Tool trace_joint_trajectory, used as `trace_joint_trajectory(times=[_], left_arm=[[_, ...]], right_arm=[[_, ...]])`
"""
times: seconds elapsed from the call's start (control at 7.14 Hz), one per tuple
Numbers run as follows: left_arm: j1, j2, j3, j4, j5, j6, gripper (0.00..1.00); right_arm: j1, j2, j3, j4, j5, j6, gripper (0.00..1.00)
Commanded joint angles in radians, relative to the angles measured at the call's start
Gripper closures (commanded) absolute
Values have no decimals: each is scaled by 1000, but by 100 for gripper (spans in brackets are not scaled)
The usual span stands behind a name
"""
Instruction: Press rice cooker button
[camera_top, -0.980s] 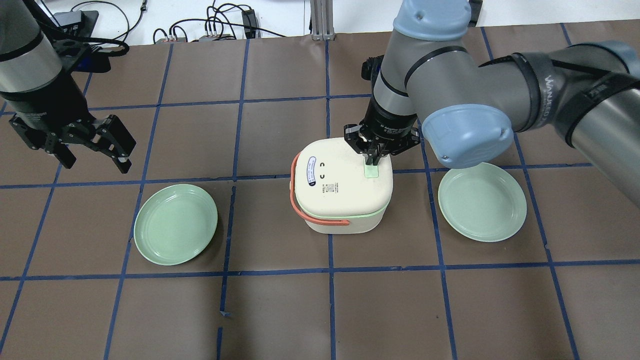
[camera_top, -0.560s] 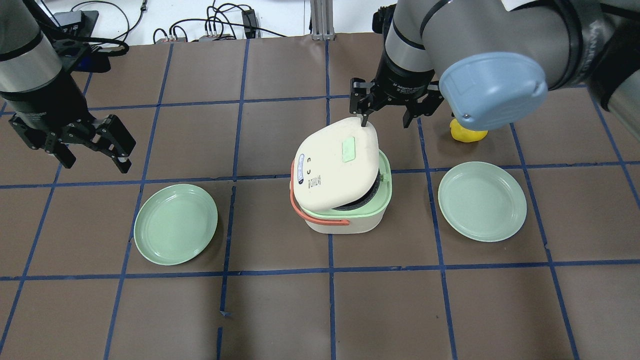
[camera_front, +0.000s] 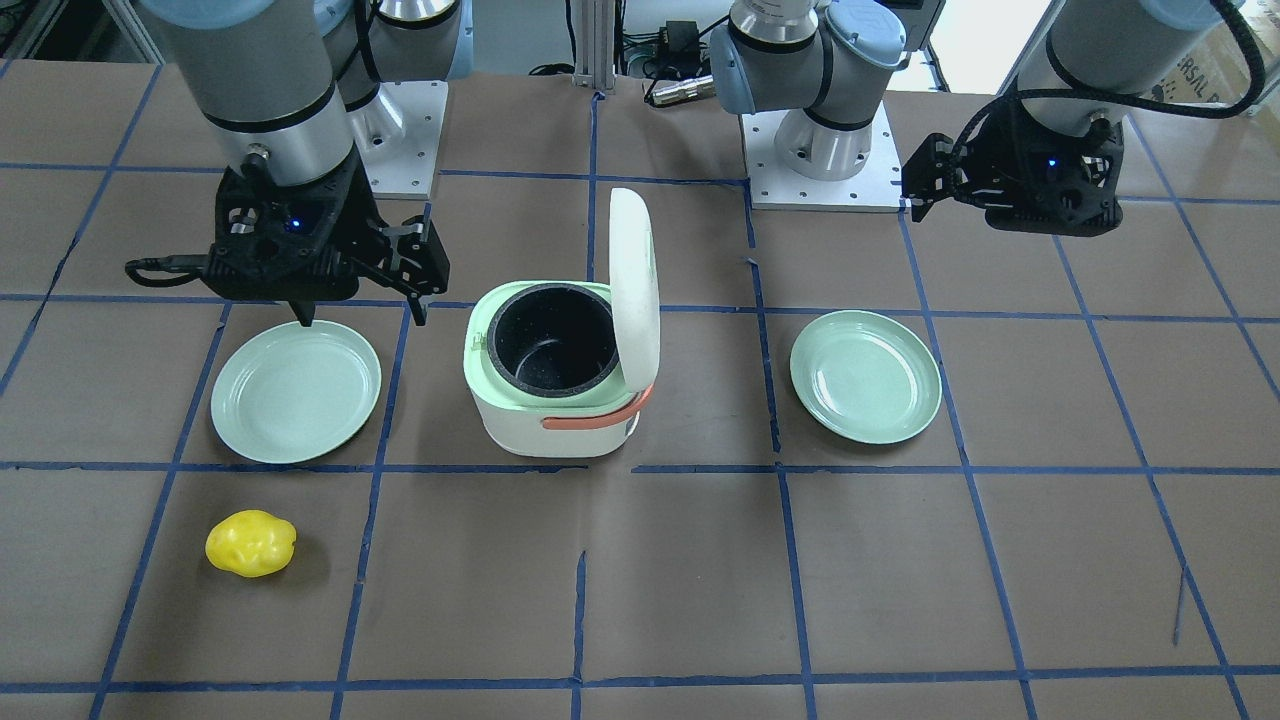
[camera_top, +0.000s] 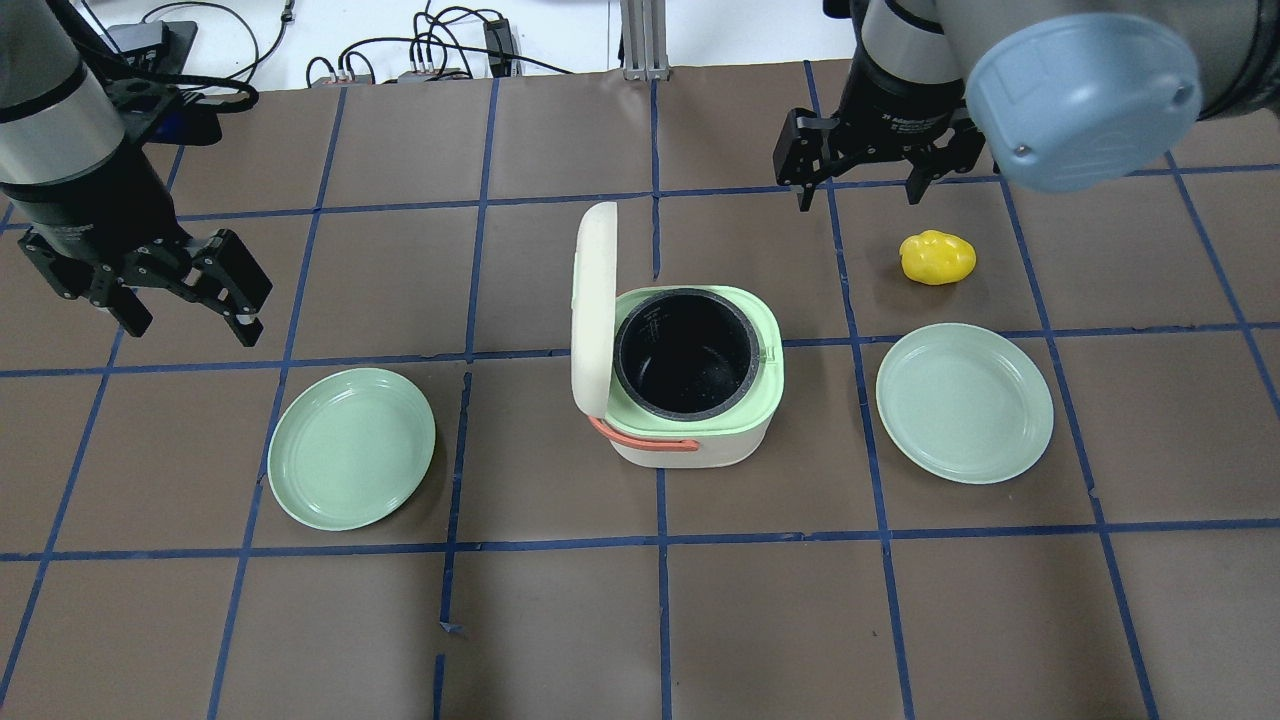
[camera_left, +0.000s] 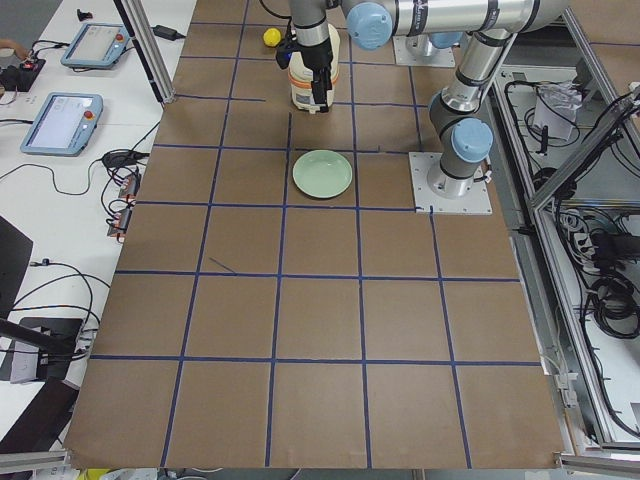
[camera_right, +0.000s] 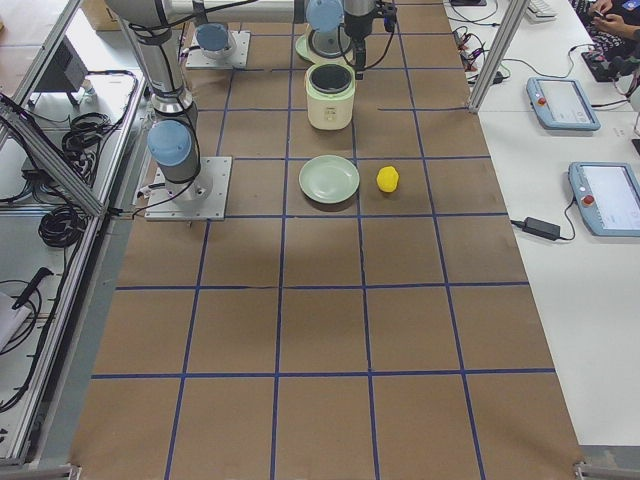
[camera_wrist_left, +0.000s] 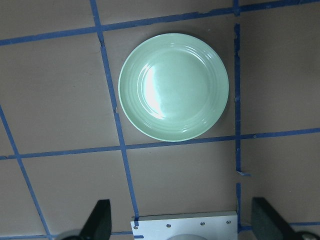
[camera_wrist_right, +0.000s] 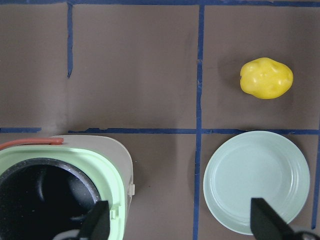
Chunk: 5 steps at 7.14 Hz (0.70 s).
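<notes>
The white and green rice cooker (camera_top: 690, 440) stands mid-table with its lid (camera_top: 592, 300) upright and the black inner pot (camera_top: 685, 352) exposed. The lid button is hidden in every view. My right gripper (camera_top: 858, 197) is open and empty, raised beyond and to the right of the cooker, apart from it. Its wrist view shows the cooker's rim (camera_wrist_right: 107, 175) at the lower left. My left gripper (camera_top: 192, 330) is open and empty far to the left, above a green plate (camera_wrist_left: 173, 86).
Two green plates lie either side of the cooker, one at the left (camera_top: 352, 447) and one at the right (camera_top: 965, 402). A yellow lemon-like object (camera_top: 937, 257) lies beyond the right plate, well below my right gripper and off to its right. Cables run along the far edge.
The lid has swung from closed to fully upright. My right gripper has lifted off the lid button, opened, and moved back and to the right. The left arm has not moved.
</notes>
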Motion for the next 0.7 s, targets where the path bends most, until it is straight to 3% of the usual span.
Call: trace_joint_trajectory(times=[0.0,0.56], left_arm=[[0,0,0,0,0,0,0],[0,0,0,0,0,0,0]], right_arm=[[-20,1,-51,78,-47,-15,0],[-20,5,-72,123,-39,-36,0]])
